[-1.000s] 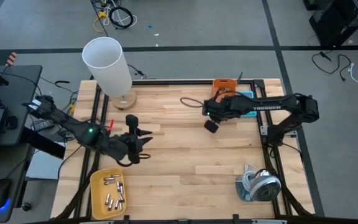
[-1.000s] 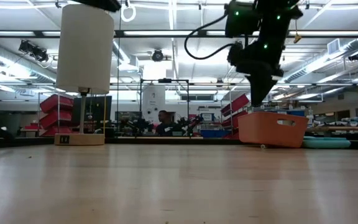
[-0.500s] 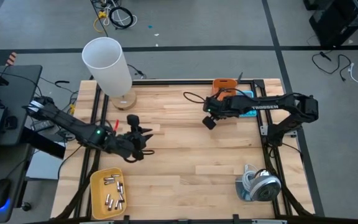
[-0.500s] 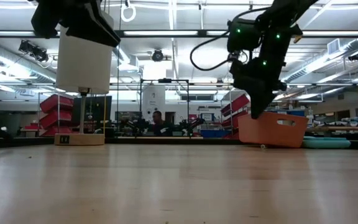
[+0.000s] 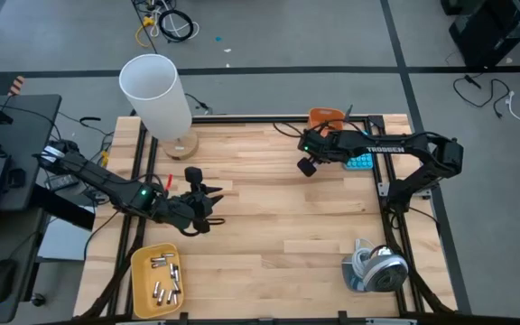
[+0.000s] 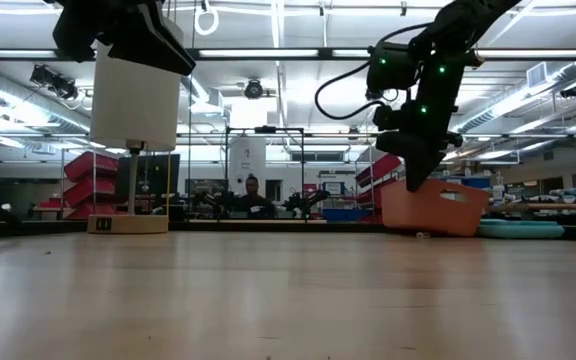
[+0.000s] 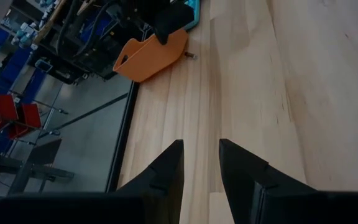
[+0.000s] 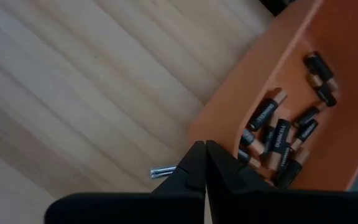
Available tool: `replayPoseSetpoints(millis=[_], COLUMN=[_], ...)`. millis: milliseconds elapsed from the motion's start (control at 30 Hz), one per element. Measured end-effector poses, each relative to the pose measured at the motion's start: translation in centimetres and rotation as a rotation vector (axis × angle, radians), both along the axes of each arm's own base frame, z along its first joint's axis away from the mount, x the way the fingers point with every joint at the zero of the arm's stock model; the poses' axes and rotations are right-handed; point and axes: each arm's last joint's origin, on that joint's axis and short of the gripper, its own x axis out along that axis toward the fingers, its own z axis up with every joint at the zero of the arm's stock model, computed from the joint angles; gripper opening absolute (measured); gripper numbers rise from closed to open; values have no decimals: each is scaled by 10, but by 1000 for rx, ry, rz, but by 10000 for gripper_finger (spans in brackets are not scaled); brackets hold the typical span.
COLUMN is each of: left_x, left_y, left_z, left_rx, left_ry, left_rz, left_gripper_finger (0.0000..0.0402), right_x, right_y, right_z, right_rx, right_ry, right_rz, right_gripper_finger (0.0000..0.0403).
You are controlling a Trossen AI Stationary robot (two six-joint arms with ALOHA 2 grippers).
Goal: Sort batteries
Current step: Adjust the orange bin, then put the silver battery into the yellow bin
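Mostly sorted, judging by how the cells are lying now:
Right gripper: the right gripper [image 8: 205,163] is hanging shut and empty, fingertips pressed together, at the near wall of the orange bin [image 8: 328,99].
Dark cells: a cluster of dark batteries [image 8: 278,140] is lying inside that bin, just ahead of the closed fingertips.
Stray cell: one small silvery battery [image 8: 162,170] is resting on the wooden table [image 5: 296,208], just beside the right fingertips and outside the bin wall; it is looking like the piece awaiting sorting.
Left gripper: the left gripper [image 7: 199,163] is hovering over bare wood with its two fingers parted and nothing between them.
Light cells: silvery-light batteries [image 5: 162,278] are sitting in the yellow tray [image 5: 143,260], near the left gripper, on the side towards the table's front edge.
Done: two groups are already lying in separate containers, dark in orange, light in yellow.
Left: apparently only the stray cell by the orange bin; no others are showing loose on the table.
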Motion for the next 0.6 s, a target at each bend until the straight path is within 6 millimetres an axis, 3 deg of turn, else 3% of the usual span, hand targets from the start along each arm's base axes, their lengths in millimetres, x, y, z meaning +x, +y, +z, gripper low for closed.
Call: replayPoseSetpoints(millis=[233, 600], left_x=[1, 1], left_y=[0, -1], left_z=[1, 1], left_rx=[-27, -68], left_ry=[-28, -46], left_rz=[12, 26], left_gripper_finger=[103, 103], right_x=[10, 27], right_y=[18, 38], right_z=[-5, -47], right_rx=[61, 82], right_ry=[-16, 147], right_rz=[65, 134], right_gripper_finger=[0, 0])
